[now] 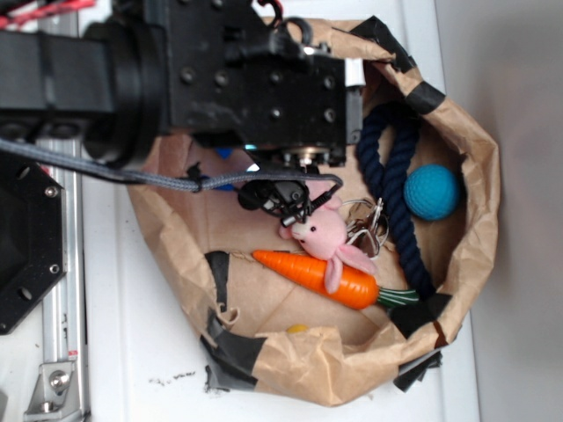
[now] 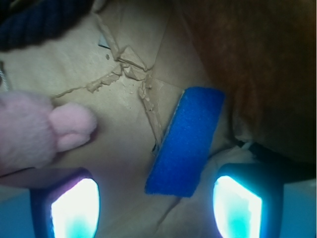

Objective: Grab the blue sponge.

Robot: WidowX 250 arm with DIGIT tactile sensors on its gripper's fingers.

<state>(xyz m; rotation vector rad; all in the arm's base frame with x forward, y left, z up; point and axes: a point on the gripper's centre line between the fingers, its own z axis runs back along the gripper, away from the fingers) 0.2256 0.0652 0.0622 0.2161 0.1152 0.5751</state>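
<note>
The blue sponge (image 2: 187, 141) is a flat bright blue slab lying on the brown paper floor of the bag, tilted, its near end between my two fingers. In the exterior view only slivers of blue (image 1: 225, 153) show under the arm. My gripper (image 2: 156, 208) is open and empty, its glowing fingertips (image 2: 74, 208) wide apart just above the bag floor. In the exterior view the gripper is hidden under the black arm body (image 1: 264, 88). The pink plush bunny (image 2: 34, 134) lies close to the left finger.
Inside the crumpled brown paper bag (image 1: 475, 229) lie the pink bunny (image 1: 321, 233), an orange carrot toy (image 1: 317, 274), a dark navy rope loop (image 1: 387, 176), a teal ball (image 1: 432, 192), metal rings (image 1: 365, 224). The bag wall (image 2: 262, 74) rises right of the sponge.
</note>
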